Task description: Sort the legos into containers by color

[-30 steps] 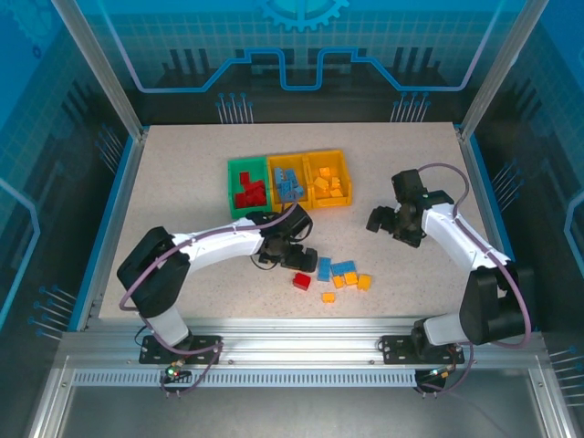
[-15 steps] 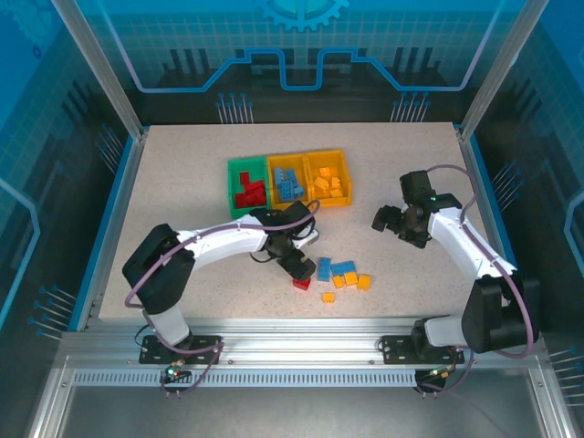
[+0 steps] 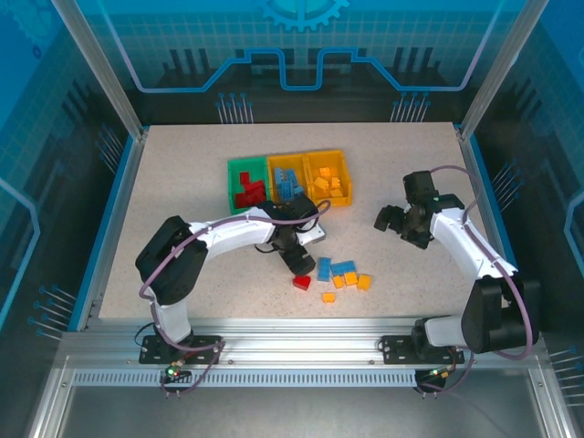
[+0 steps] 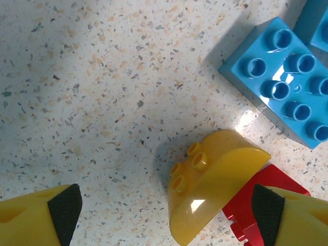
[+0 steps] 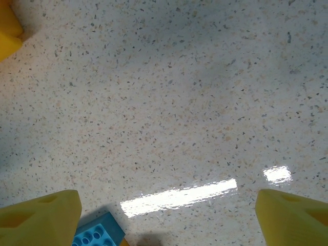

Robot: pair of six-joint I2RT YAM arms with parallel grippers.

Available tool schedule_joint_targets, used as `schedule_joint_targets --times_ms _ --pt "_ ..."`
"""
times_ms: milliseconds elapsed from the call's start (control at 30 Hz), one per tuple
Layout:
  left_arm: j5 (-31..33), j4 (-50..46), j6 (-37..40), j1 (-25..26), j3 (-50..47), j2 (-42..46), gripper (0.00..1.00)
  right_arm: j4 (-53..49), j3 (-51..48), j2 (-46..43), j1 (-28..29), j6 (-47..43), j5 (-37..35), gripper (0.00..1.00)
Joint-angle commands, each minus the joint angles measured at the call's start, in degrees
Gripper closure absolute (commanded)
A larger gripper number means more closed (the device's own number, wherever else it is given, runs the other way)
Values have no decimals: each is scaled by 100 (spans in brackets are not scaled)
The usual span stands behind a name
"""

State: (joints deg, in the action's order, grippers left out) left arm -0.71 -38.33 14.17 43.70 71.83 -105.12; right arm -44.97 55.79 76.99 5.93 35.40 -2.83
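Overlapping a red brick (image 4: 254, 219), the yellow curved brick (image 4: 212, 184) hides part of it. Both lie between the fingers of the left gripper (image 4: 165, 207), whose jaws stand wide apart and clamp nothing. A blue brick (image 4: 279, 82) ahead and to its right is cut off by the frame edge. The left arm bends across the counter (image 3: 182, 182), wrist pointing down, with the containers (image 3: 289, 182) just beyond it. The right gripper (image 3: 383, 219) hovers right of the containers, jaws apart and empty.
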Motion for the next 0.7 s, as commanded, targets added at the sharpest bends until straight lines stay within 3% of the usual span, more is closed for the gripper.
schedule_joint_targets --times_ms 0,367,667 --pt "-241 -80 353 -33 -148 131 10 -29 -110 -116 -120 -86 80 10" --pt "-616 17 494 -35 -332 516 10 -98 -190 -199 -111 -151 131 11" --pt "-750 -81 678 -32 -249 223 13 -126 -322 -312 -113 -124 100 10"
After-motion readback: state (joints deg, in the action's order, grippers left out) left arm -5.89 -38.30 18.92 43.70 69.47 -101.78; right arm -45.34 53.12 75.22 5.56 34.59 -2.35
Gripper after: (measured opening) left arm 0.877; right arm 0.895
